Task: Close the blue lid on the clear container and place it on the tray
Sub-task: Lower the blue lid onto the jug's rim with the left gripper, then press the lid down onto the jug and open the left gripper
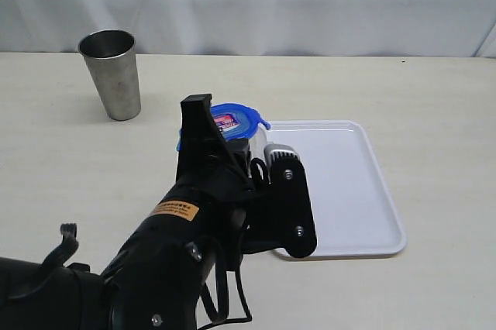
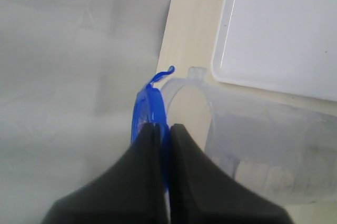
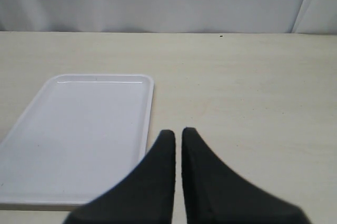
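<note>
Left pincer (image 2: 163, 127) pinching the lid (image 2: 142, 109) by its thin edge, right at the container's (image 2: 253, 129) rim, just beside the tray (image 2: 284, 29). The mouth looks unsealed. Right pincer (image 3: 178, 132) is pressed together, holding nothing, over the tabletop (image 3: 253, 87). The danger: that edge grip slips, the lid seats crooked, or a sideways push topples the tall, unsteadied container.
</note>
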